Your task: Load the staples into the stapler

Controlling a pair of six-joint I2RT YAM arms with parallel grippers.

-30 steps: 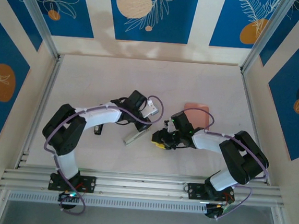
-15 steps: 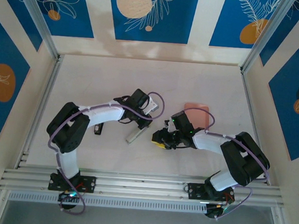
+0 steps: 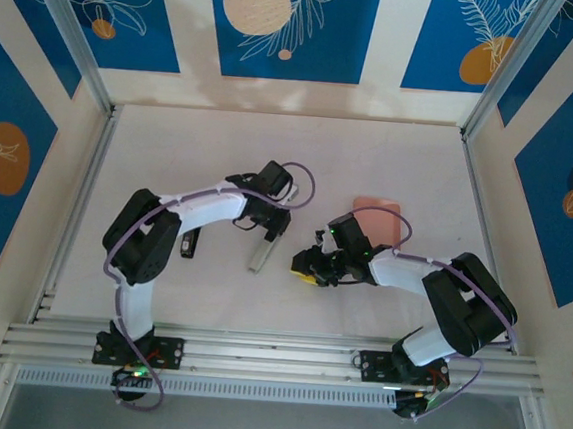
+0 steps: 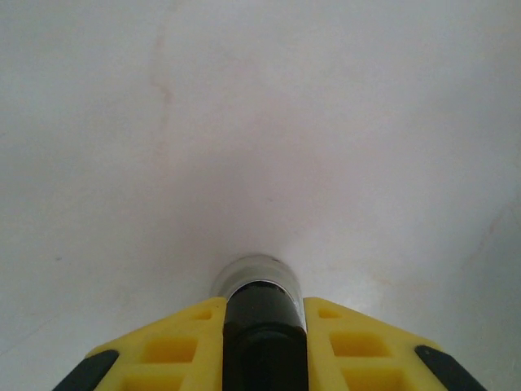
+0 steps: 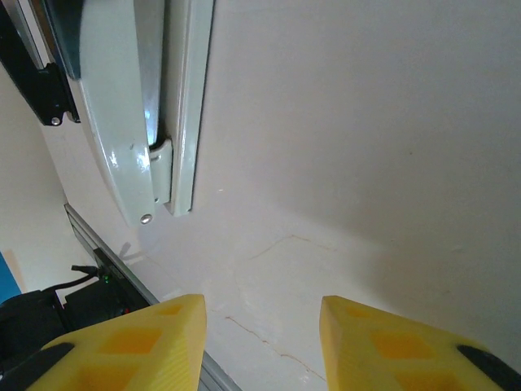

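Note:
The stapler (image 3: 260,256) is a pale grey-green bar lying almost straight toward the near edge, left of the table's middle. My left gripper (image 3: 269,233) is shut on its far end. In the left wrist view the yellow fingers (image 4: 175,346) pinch a black, silver-rimmed part of the stapler (image 4: 260,285), just above the white table. My right gripper (image 3: 306,266) sits low to the right of the stapler, open and empty. In the right wrist view the gripper (image 5: 260,303) faces the stapler (image 5: 122,122) at the upper left. The staples are out of view.
A shallow pink tray (image 3: 377,207) lies behind the right gripper. A small black piece (image 3: 189,244) rests on the table by the left arm's elbow. Metal rails (image 3: 274,354) run along the near edge, and panelled walls close in the other sides.
My left gripper has swung round and slightly toward the far side, turning the stapler from a slant to nearly straight toward the near edge. The right arm has stayed put.

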